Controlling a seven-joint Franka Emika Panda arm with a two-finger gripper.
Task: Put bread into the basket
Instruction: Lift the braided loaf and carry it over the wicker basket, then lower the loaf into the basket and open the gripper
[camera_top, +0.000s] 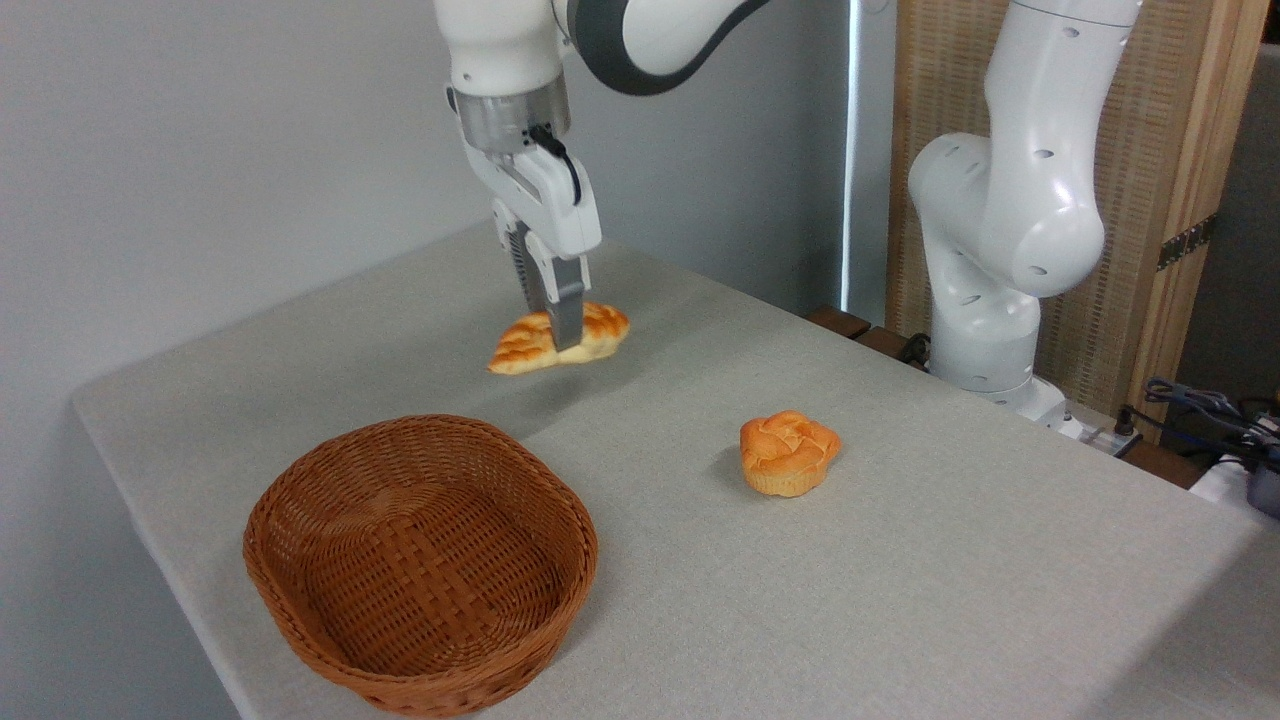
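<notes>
Item: bread (525, 343), braided loaf, clamped across its middle by the gripper (562, 335) and apparently lifted well clear of the surface (900, 580), likely for carrying. Basket (420, 560): empty, at 7 o'clock from the loaf, near. Round bun (789, 453): at 4 o'clock, apart, not wanted. Arm: reaches down from above, wrist near vertical, fingers pointing down.

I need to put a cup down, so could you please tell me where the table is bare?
The table is bare right of the round bun and along the near edge right of the basket. It is also bare between basket and braided loaf, held in the gripper.
</notes>
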